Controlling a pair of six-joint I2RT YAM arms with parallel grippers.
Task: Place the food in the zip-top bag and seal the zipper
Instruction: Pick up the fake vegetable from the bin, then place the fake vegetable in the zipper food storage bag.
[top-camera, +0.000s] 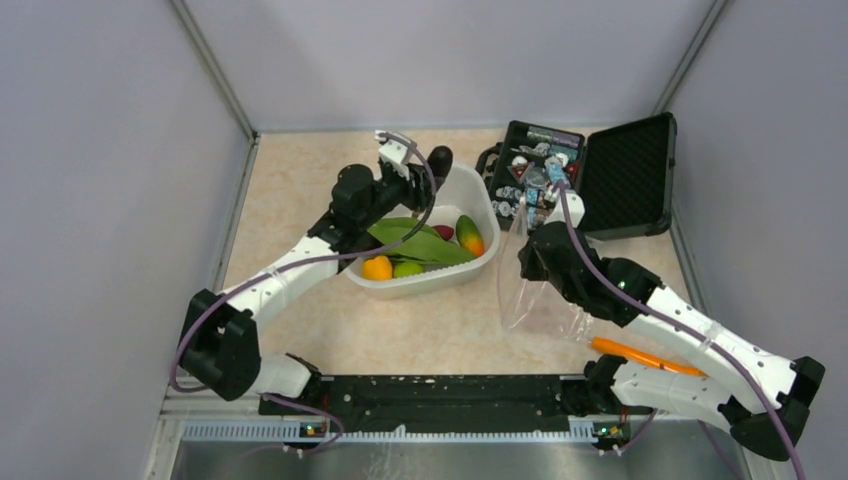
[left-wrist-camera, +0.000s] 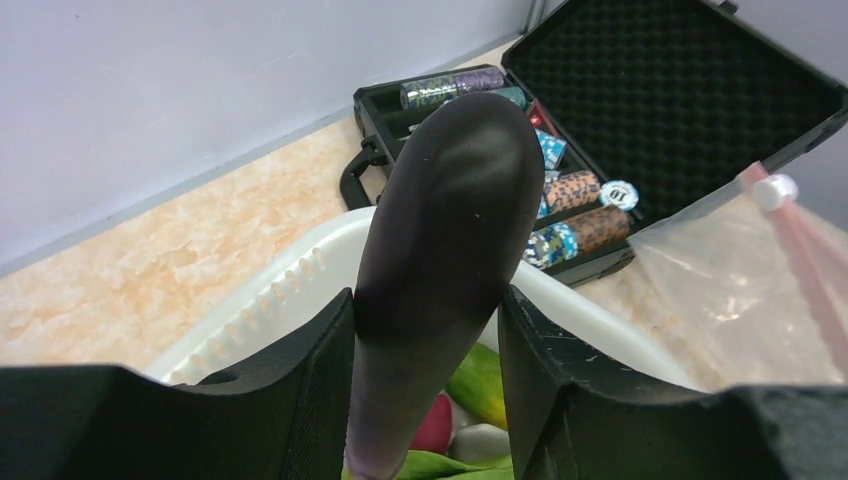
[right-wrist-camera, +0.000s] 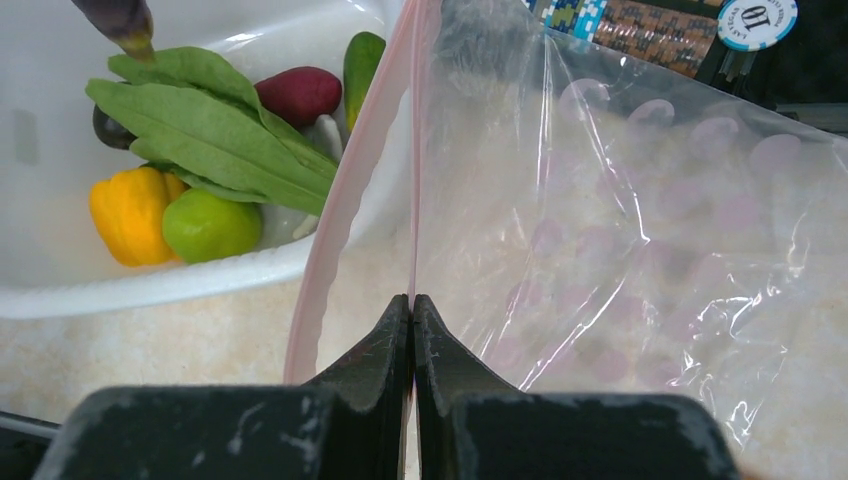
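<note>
My left gripper (left-wrist-camera: 425, 330) is shut on the dark purple eggplant (left-wrist-camera: 445, 250) and holds it above the far rim of the white tub (top-camera: 478, 205); the eggplant tip shows in the top view (top-camera: 440, 158). In the tub lie a long green leaf (right-wrist-camera: 210, 130), a yellow-orange pepper (right-wrist-camera: 128, 212), a green round fruit (right-wrist-camera: 208, 226) and a red piece (right-wrist-camera: 298, 92). My right gripper (right-wrist-camera: 412, 305) is shut on one pinkish zipper strip (right-wrist-camera: 413, 180) of the clear zip-top bag (right-wrist-camera: 640, 250), held up right of the tub (top-camera: 535, 290). The bag's mouth gapes open.
An open black case (top-camera: 590, 175) with poker chips stands at the back right, just behind the bag. An orange tool (top-camera: 640, 356) lies by the right arm's base. Grey walls close in the table on three sides.
</note>
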